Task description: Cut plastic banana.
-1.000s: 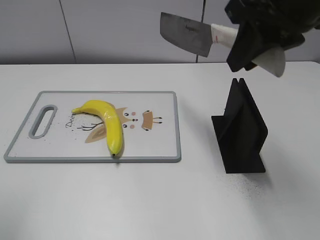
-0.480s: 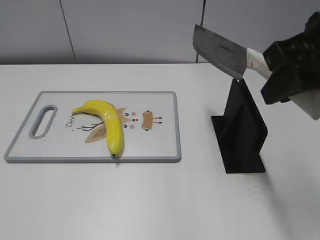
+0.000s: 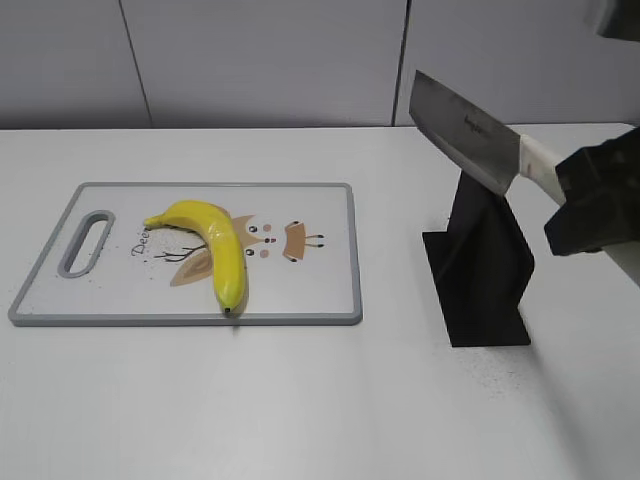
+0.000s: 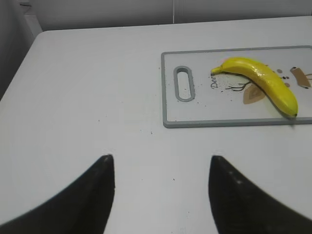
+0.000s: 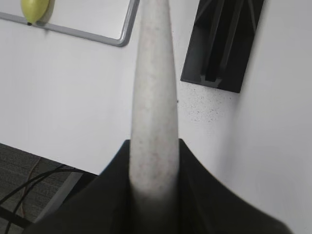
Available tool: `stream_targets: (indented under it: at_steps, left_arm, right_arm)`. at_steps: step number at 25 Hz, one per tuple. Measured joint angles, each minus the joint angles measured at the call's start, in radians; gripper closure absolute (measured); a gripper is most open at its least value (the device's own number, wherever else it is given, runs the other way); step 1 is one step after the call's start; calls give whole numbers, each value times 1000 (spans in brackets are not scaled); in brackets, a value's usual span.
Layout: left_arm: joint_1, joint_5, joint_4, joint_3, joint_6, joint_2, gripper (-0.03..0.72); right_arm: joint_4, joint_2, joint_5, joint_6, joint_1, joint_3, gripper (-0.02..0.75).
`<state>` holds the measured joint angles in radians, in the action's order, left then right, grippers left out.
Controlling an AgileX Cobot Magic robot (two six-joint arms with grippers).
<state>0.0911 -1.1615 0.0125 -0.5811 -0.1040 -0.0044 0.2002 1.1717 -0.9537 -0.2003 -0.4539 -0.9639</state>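
The plastic banana [image 3: 215, 245] lies whole on the white cutting board [image 3: 320, 290], near its middle, dark tip toward the front edge. It also shows in the left wrist view [image 4: 261, 80] on the board [image 4: 219, 124]. My right gripper [image 3: 595, 205] is shut on the white handle of a cleaver knife [image 3: 465, 130], held in the air with the blade tilted over the black knife stand [image 3: 485, 270]. In the right wrist view the handle [image 5: 153, 97] runs out from the jaws [image 5: 153, 146]. My left gripper [image 4: 161, 158] is open and empty over bare table, left of the board.
The black knife stand [image 5: 224, 44] stands right of the board, under the blade. The board's corner [image 5: 124, 36] and the banana's tip [image 5: 35, 9] show in the right wrist view. A grey wall runs behind the white table.
My right gripper has carried the knife to the right and down, from high above the table to just over the black stand. The banana and board have not moved.
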Motion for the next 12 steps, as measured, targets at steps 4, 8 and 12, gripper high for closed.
stream_targets:
  at_steps: [4,8,12]
  left_arm:
    - [0,17,3,21,1,-1,115]
    - [0,83,6,65,1,-1,116]
    - [0,85,6,78,1,-1,116]
  right_arm:
    - [-10,-20,32,-20,0,46,577]
    - [-82,-34,48,-90,0,57,577]
    - [-165,-34,60,-149,0,57,577]
